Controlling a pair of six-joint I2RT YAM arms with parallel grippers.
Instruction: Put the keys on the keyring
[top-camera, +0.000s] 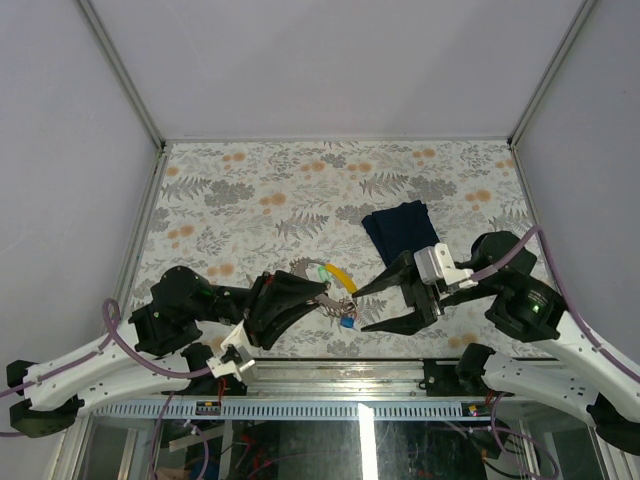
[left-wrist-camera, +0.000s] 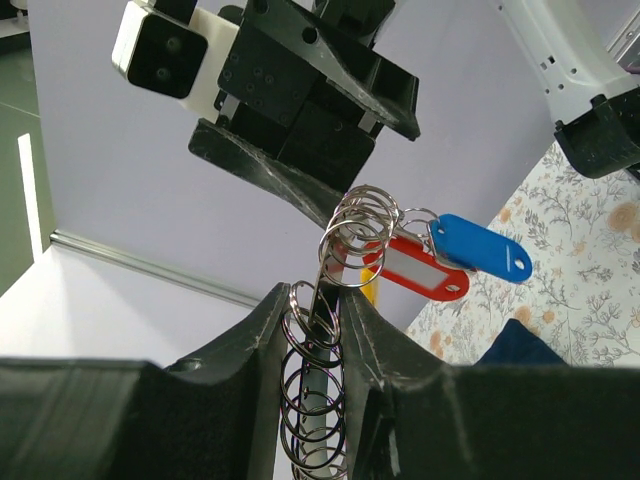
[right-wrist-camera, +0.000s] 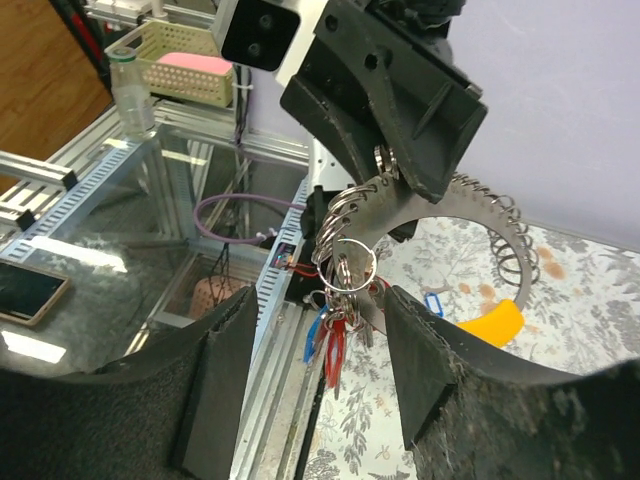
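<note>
My left gripper (top-camera: 325, 297) is shut on the keyring (top-camera: 322, 275), a flat silvery ring rimmed with small split rings, and holds it above the table's near edge. In the left wrist view the jaws (left-wrist-camera: 312, 300) pinch the rim, and red (left-wrist-camera: 415, 270) and blue tags (left-wrist-camera: 482, 246) hang beyond. My right gripper (top-camera: 362, 310) is open, just right of the ring. In the right wrist view its fingers (right-wrist-camera: 318, 310) straddle a hanging bunch of keys with red and blue tags (right-wrist-camera: 345, 325). A curved yellow grip forms part of the ring. A blue-tagged key (top-camera: 347, 320) is below the grippers.
A dark navy folded cloth (top-camera: 400, 230) lies behind the right gripper on the leaf-patterned table (top-camera: 260, 190). The table's metal front rail (top-camera: 330, 375) runs just below both grippers. White walls close the left, back and right sides.
</note>
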